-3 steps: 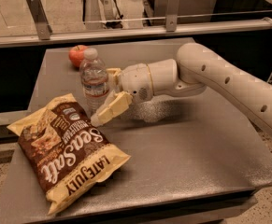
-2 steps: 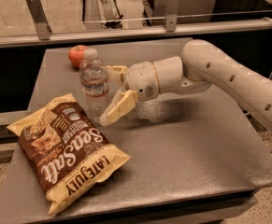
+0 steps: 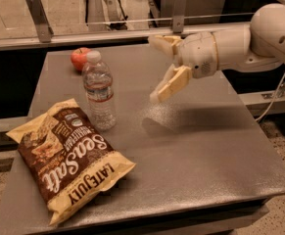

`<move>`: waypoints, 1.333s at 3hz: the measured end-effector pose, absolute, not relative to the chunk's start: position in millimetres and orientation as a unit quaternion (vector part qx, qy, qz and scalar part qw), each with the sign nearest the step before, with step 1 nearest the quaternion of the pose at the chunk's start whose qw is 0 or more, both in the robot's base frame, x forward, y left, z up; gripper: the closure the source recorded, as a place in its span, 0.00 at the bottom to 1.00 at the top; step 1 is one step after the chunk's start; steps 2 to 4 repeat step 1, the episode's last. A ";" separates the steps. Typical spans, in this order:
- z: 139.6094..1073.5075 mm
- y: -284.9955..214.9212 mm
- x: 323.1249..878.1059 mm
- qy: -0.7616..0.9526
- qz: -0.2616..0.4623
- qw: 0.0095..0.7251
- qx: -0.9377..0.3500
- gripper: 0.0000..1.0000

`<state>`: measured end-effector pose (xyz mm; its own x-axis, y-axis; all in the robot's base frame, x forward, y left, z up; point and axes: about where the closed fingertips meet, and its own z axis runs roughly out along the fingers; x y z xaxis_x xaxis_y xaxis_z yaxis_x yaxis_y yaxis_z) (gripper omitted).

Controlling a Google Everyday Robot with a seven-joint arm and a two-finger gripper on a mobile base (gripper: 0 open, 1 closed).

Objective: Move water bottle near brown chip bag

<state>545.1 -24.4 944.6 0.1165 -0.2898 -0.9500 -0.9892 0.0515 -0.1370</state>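
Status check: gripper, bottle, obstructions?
Gripper open, empty, above table right of water bottle. Water bottle upright beside brown chip bag. Apple behind, out of the way.

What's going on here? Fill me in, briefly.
The robot's gripper hangs over the table with open fingers, holding nothing, clear of the water bottle. The bottle stands upright right beside the brown chip bag's upper edge, so the move looks done. A red apple sits behind them.
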 end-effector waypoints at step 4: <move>954.2 -26.8 549.4 0.548 0.365 0.479 -0.580 0.00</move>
